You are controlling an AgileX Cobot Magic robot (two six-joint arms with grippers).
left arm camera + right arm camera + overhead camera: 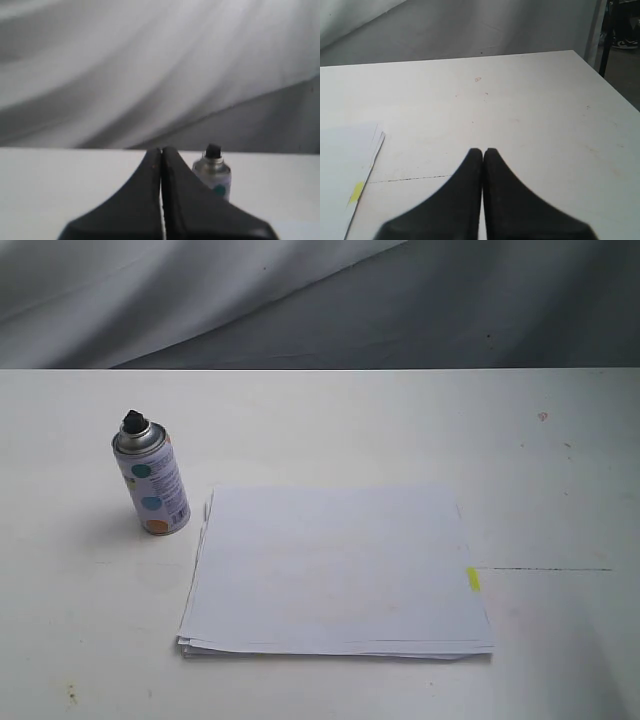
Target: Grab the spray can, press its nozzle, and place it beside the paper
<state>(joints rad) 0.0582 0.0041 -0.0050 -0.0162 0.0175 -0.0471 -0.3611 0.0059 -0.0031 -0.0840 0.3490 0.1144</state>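
The spray can stands upright on the white table, just left of the paper; its black nozzle tops the silver dome. The paper is a flat white stack with a yellow tab at its right edge. Neither arm shows in the exterior view. In the left wrist view my left gripper is shut and empty, with the spray can standing beyond it, partly hidden by one finger. My right gripper is shut and empty over bare table, the paper off to one side.
The white table has a thin dark line running right from the paper's tab. A grey draped backdrop hangs behind the table's far edge. The right wrist view shows the table's side edge and floor beyond.
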